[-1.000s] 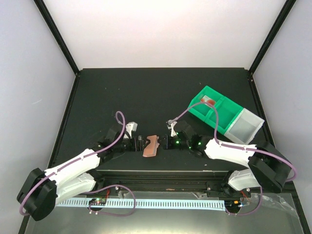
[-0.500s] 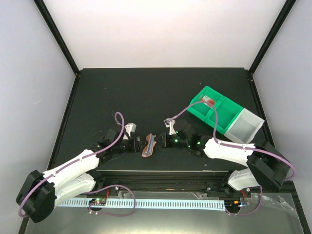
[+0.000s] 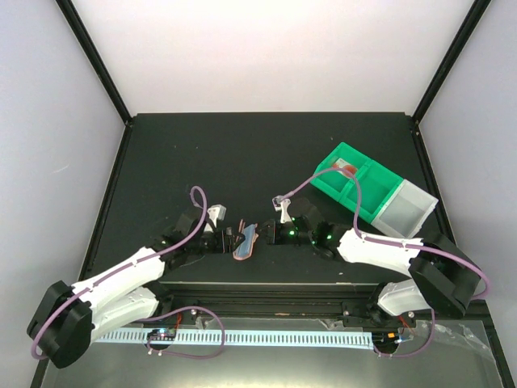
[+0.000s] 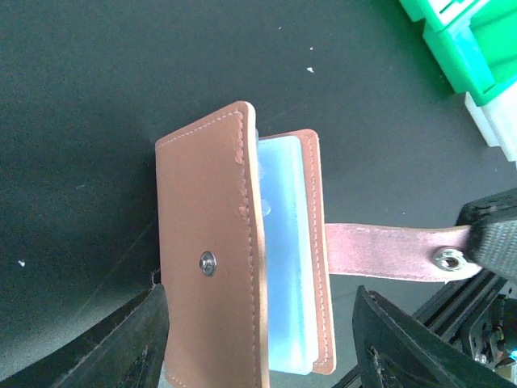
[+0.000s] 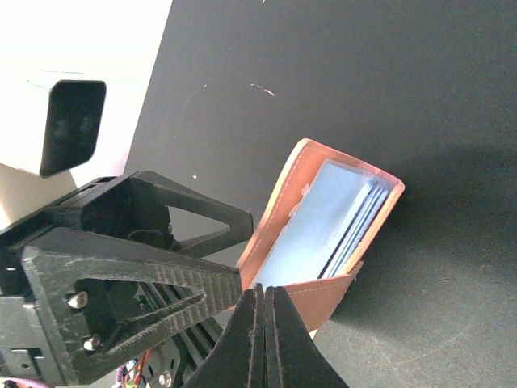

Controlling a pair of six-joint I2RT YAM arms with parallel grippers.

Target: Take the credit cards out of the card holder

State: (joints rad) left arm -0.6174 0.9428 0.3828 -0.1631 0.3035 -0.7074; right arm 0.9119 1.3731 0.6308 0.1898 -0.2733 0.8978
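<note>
The salmon-pink card holder (image 4: 206,210) stands on edge between my two grippers near the table's front edge, its flaps parted. Light blue credit cards (image 4: 283,242) sit stacked between the flaps, also showing in the right wrist view as the cards (image 5: 323,226) inside the holder (image 5: 319,299). My left gripper (image 4: 260,297) is open and straddles the holder; a small gap shows at its right finger. My right gripper (image 5: 262,291) is shut on the holder's snap tab (image 4: 388,252), pulled out to the side. From above, the holder (image 3: 242,252) lies between the left gripper (image 3: 233,238) and the right gripper (image 3: 271,234).
A green compartment bin (image 3: 355,182) with a clear box (image 3: 408,210) against it stands at the back right of the black table (image 3: 242,153). The bin's corner (image 4: 452,32) shows in the left wrist view. The table's front rail runs just in front of the grippers.
The holder went from lying flat to standing on edge with its flaps parted, blue cards now showing. The left jaws narrowed around it. The right gripper shifted slightly left, still shut.
</note>
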